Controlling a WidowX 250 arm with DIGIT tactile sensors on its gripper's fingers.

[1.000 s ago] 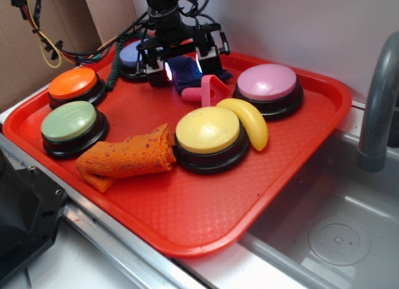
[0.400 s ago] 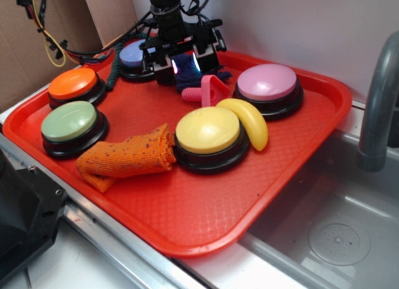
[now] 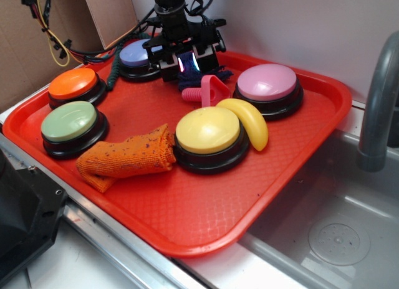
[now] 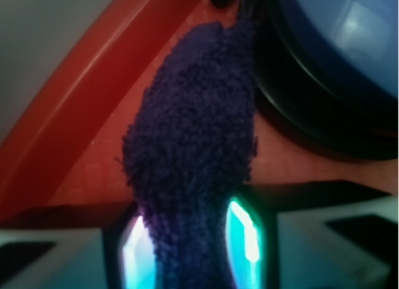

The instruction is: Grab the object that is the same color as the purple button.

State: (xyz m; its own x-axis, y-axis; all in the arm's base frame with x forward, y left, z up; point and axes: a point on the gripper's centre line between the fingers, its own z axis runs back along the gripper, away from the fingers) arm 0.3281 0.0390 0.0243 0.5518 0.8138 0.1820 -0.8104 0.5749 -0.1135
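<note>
At the upper centre of the exterior view the gripper (image 3: 186, 63) stands over the back part of the red tray (image 3: 187, 220), with its fingers pointing down, apparently so that they can close on the soft cloth from either side. The wrist view shows why it stands there: the dark purple rag (image 4: 196, 158) runs up the middle of the frame from between the two lit fingertips (image 4: 244, 239), one on each side of it. They press against the fuzzy pile, so the gripper reads as pinching the rag rather than spread wide; whether the rag is already off the tray I cannot tell. In the exterior view only a dark fringe of the rag (image 3: 190, 83) shows below the fingers, just behind the pink plastic piece (image 3: 209, 90). The purple button (image 3: 138, 53) sits just to the left of the gripper, and in the wrist view its dome (image 4: 349, 33) fills the upper right corner, close beside the rag. The rag matches this button's colour, so the grip looks correctly placed. The orange cloth (image 3: 128, 157) lies well apart at lower left.
</note>
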